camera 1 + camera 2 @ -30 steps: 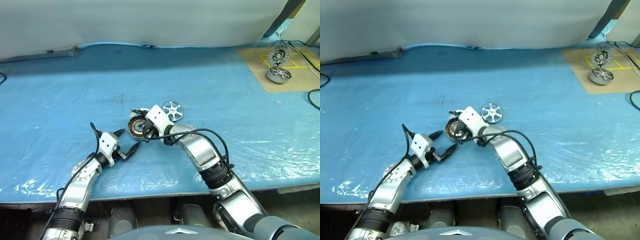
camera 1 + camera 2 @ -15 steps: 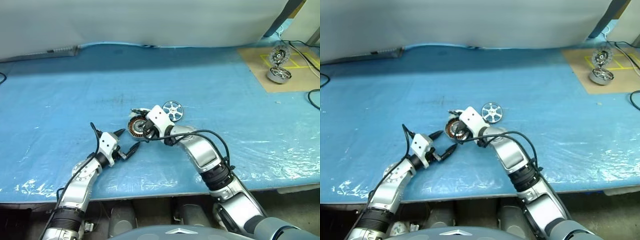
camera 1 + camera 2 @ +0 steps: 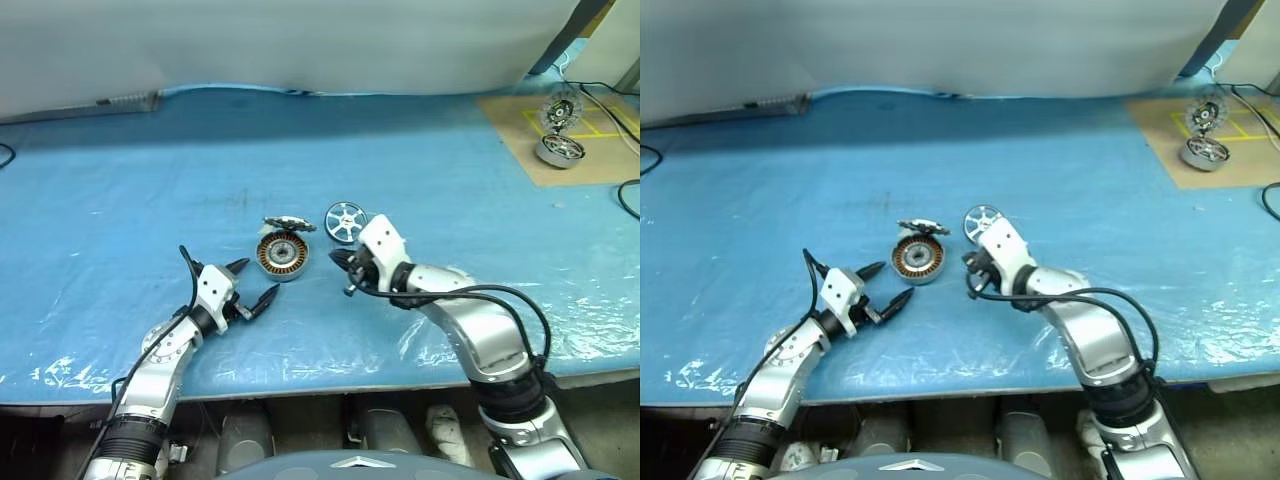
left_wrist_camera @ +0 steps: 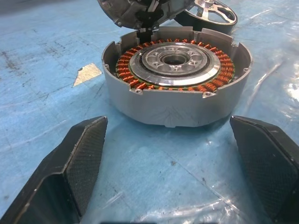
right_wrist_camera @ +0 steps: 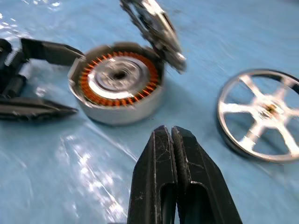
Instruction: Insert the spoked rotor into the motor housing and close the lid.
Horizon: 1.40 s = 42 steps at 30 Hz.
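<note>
Blue plastic sheeting covers the desk point(image 3: 120, 180), wrinkled and glossy near the front edge, with a pale curtain behind and a cardboard patch at the far right corner carrying two more motor parts point(image 3: 556, 125).

Motor housing point(image 3: 281, 256) sits mid-desk, open side up, copper windings showing around a bright centre plate. Its lid point(image 3: 289, 224) stands tipped up on the hinge at the far rim, ribbed face angled down toward the cup. My reading: it is propped open so the cup stays clear to take the wheel.

Spoked rotor point(image 3: 345, 220) lies flat on the sheeting just beside the housing, on its right and a little farther back, apart from it. Not yet inserted.

Left hand point(image 3: 252, 284) hovers near the front-left of the housing, level, fingers point(image 4: 79, 163) spread wide and empty. From the left wrist view the cup sits squarely between them but beyond the tips, no contact. Looks like a bracing position, ready to steady the cup.

Right hand point(image 3: 343, 273) hangs just front-right of the housing, pointing down and toward the robot's left, fingers point(image 5: 161, 177) pressed together, nothing held. The rotor lies just behind this hand and close to it; in the right wrist view it sits off to one side of the closed tips, the housing to the other. The hand would need to open and swing toward the wheel to pick it up.
</note>
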Motion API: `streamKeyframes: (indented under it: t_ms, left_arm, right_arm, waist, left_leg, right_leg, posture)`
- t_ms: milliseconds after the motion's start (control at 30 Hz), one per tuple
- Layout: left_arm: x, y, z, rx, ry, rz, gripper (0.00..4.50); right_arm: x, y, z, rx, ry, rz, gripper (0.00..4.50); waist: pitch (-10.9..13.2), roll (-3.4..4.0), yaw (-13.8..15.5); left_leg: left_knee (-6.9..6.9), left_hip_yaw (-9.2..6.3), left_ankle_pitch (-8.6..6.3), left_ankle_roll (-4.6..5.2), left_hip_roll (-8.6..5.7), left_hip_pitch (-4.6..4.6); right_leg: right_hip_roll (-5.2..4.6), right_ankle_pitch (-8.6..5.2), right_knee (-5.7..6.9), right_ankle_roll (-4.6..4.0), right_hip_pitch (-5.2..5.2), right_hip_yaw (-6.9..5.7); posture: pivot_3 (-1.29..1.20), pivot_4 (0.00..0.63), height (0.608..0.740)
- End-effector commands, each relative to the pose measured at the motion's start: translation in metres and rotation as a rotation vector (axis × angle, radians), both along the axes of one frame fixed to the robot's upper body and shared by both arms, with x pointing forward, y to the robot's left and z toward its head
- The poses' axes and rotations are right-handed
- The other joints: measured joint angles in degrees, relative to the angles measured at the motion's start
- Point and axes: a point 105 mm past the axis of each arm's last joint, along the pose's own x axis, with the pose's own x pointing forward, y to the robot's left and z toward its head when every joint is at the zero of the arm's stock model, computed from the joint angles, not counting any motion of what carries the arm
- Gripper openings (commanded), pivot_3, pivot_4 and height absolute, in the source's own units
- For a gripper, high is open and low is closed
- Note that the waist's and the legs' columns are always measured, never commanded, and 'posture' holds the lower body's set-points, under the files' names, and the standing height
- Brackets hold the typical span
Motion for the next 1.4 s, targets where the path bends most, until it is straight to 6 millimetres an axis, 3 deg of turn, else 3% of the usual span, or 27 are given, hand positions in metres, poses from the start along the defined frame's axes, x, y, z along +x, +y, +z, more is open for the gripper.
streamKeyframes:
  t_ms: [33, 167, 467, 933, 1067, 1400]
  left_arm:
    - [0.002, 0.002, 0.007, -0.007, -0.024, -0.001, 4.50]
    - [0.003, 0.002, 0.007, -0.005, -0.024, -0.005, 4.50]
    - [0.002, 0.004, 0.007, 0.001, -0.027, 0.001, 4.50]
    - [-0.001, 0.005, 0.006, -0.003, -0.023, 0.023, 4.50]
    - [-0.002, 0.004, 0.008, -0.004, -0.022, 0.024, 4.50]
    - [0.000, 0.002, 0.011, -0.004, -0.023, 0.021, 4.50]
  right_arm:
    - [0.008, -0.009, 0.015, 0.022, -0.066, -0.075, 0.24]
    - [0.026, -0.011, 0.014, 0.036, -0.092, -0.159, 1.30]
    - [0.074, -0.020, 0.012, 0.068, -0.131, -0.384, 4.32]
    - [0.080, 0.020, 0.015, 0.194, -0.050, -0.395, 4.32]
    - [0.079, 0.020, 0.015, 0.195, -0.044, -0.409, 3.01]
    - [0.080, 0.011, 0.011, 0.183, -0.030, -0.457, 3.01]
  waist:
    - [0.0, 0.00, -0.1]
    - [0.0, 0.00, 0.0]
    - [0.0, 0.01, 0.0]
    - [0.0, 0.01, 0.0]
    - [0.0, 0.01, 0.0]
    - [0.0, 0.02, -0.1]
  left_leg:
    - [0.00, 0.00, 0.00, 0.00, 0.00, 0.02]
    - [0.01, 0.00, 0.01, -0.01, -0.02, 0.01]
    - [-0.02, 0.01, 0.01, -0.02, -0.02, -0.05]
    - [-0.01, 0.01, 0.01, -0.02, -0.02, -0.04]
    - [-0.02, 0.01, 0.01, -0.02, -0.01, -0.05]
    - [-0.02, 0.00, 0.01, -0.03, -0.01, -0.04]
  right_leg:
    - [0.01, 0.00, 0.00, 0.00, 0.00, 0.00]
    - [-0.01, 0.00, 0.00, -0.01, 0.00, 0.01]
    - [0.00, 0.01, -0.02, -0.03, -0.02, 0.00]
    - [-0.01, 0.01, 0.00, -0.03, -0.01, 0.00]
    - [0.00, 0.01, -0.01, -0.03, -0.01, 0.00]
    - [0.00, 0.02, -0.01, -0.02, -0.02, 0.00]
  posture:
    - [0.00, 0.150, 0.740]
    - [0.00, 0.150, 0.740]
    - [0.00, 0.150, 0.740]
    - [0.00, 0.150, 0.740]
    - [0.00, 0.150, 0.740]
    - [0.00, 0.150, 0.740]
